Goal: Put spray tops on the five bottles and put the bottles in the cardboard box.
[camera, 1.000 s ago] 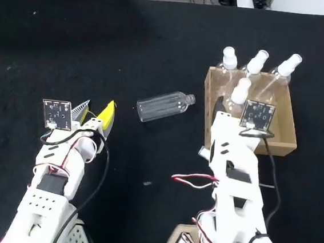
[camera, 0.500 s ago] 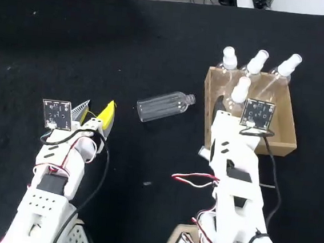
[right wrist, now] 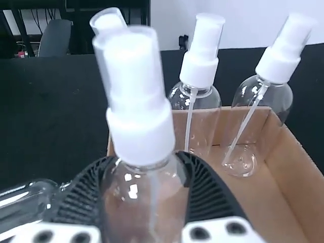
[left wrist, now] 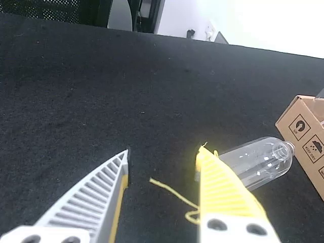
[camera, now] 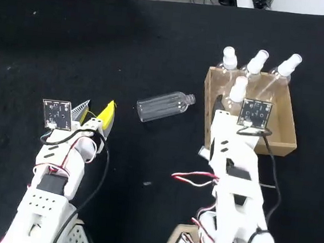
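Note:
My right gripper is shut on a clear bottle with a white spray top, held upright over the near left part of the cardboard box. Three more topped bottles stand along the box's far side. Whether the held bottle rests on the box floor I cannot tell. A clear bottle without a top lies on its side on the black table, neck toward the box. My left gripper is open, left of that bottle and apart from it.
The black cloth covers the whole table. A loose yellow thread lies between my left fingers. The box has bare floor on its near right side. Red and white cables hang beside the right arm.
My right gripper with the topped bottle has barely moved. The left arm and the lying bottle have stayed put.

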